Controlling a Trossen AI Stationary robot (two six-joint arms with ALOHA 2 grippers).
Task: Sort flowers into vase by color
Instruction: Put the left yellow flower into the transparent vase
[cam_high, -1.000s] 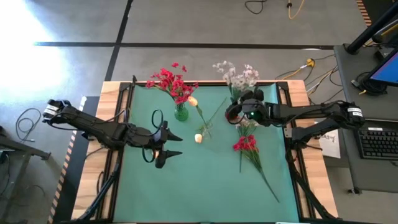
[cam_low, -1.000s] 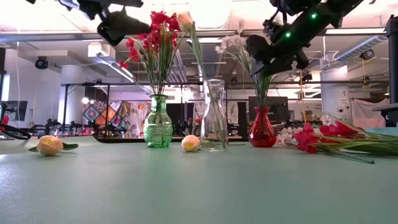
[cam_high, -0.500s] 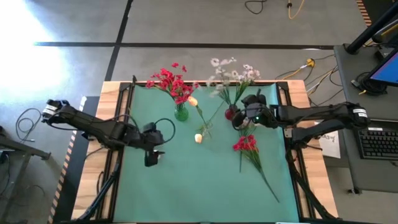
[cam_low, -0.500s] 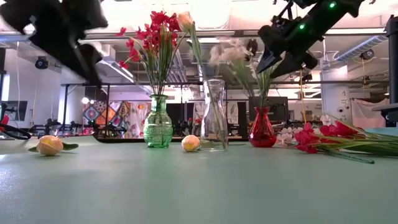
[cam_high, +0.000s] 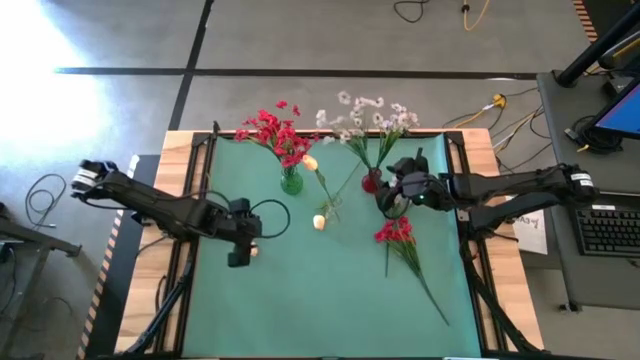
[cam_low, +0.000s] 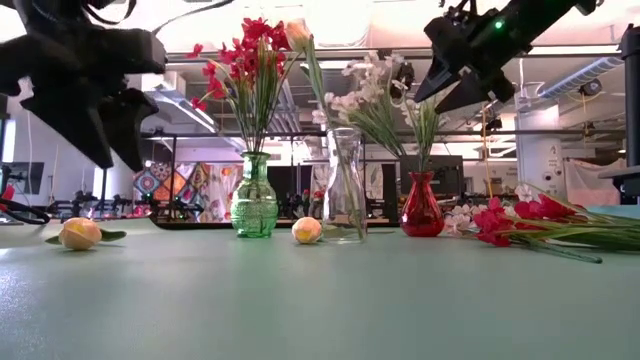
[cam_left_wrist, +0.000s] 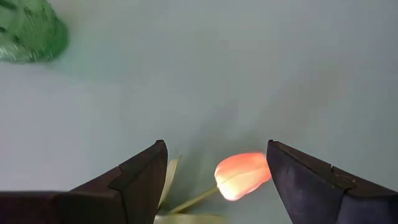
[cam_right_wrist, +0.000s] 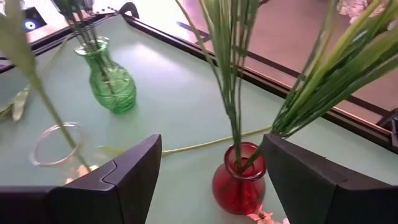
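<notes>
Now my left gripper (cam_left_wrist: 212, 163) has swung low, fingers spread over the cream-yellow rosebud (cam_left_wrist: 242, 175) on the mat, ready to pick it. The clear vase (cam_low: 344, 186) waits between green vase (cam_low: 254, 195) and red vase (cam_low: 422, 204). My right gripper (cam_high: 392, 192), spread, has backed off the white sprays (cam_low: 375, 95), now settled in the red vase.

Glossy glass vases (cam_low: 254, 200) on a smooth matt green table cover (cam_high: 330, 290).

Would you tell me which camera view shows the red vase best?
The low view: the red vase stands whole in profile. The right wrist view shows it close from above, the high view only a small spot, and the left wrist view misses it.
</notes>
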